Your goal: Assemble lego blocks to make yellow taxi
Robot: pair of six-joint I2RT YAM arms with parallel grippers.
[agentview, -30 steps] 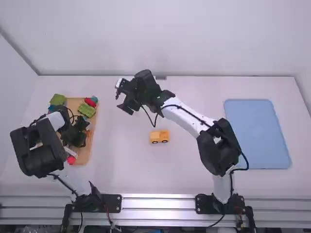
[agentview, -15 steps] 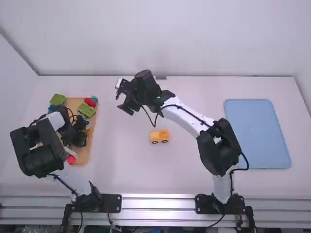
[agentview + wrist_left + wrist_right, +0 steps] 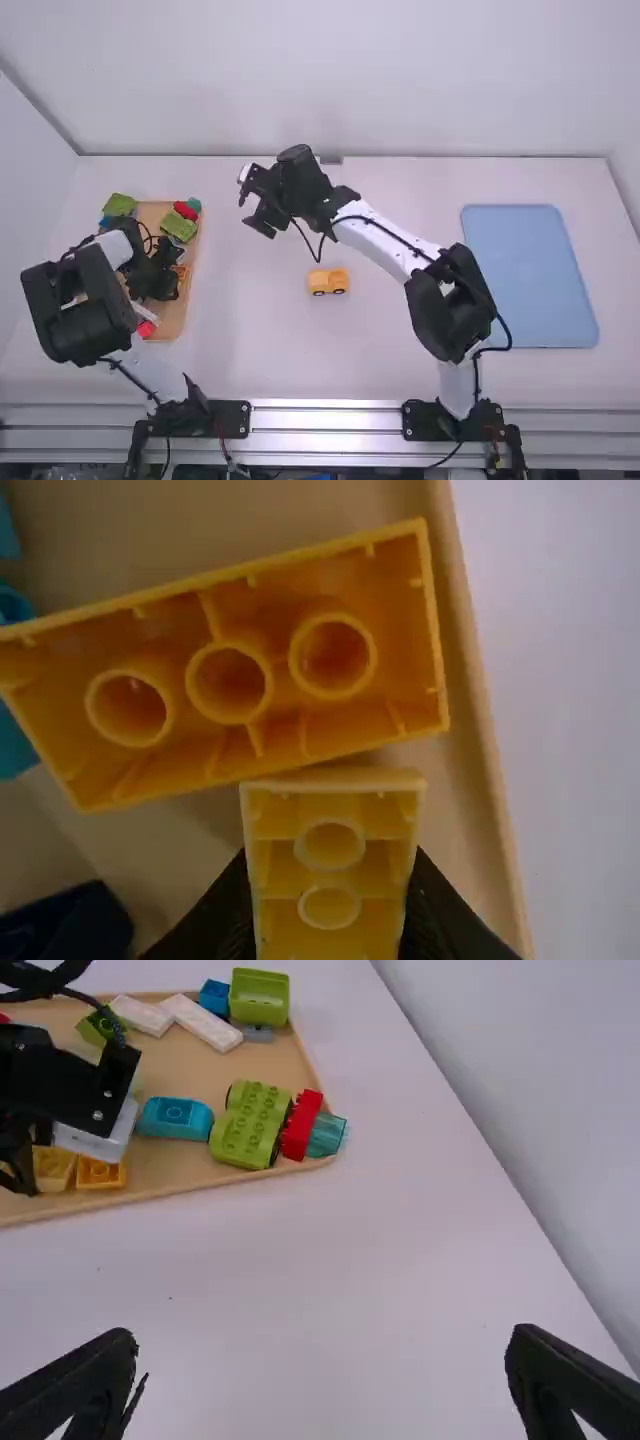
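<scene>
In the high view, my left gripper (image 3: 160, 284) is low over the wooden tray (image 3: 170, 325). The left wrist view has my left gripper (image 3: 330, 905) shut on a small yellow block (image 3: 330, 865), hollow side showing, close against a longer yellow-orange block (image 3: 245, 670) in the tray. A yellow vehicle piece (image 3: 328, 282) with dark wheels stands mid-table. My right gripper (image 3: 254, 212) is held above the table, between tray and vehicle and farther back; in the right wrist view my right gripper (image 3: 322, 1355) is open, its fingers wide apart with nothing between them.
Green (image 3: 250, 1125), red (image 3: 301, 1125), teal (image 3: 175, 1118) and white (image 3: 201, 1022) blocks lie in the tray around the left gripper. A blue mat (image 3: 530, 275) lies at the table's right side. Walls rise behind and left.
Orange-yellow beside the left gripper shows a little differently in the tray, and that gripper has shifted at most slightly. The right arm and the yellow vehicle have stayed put.
</scene>
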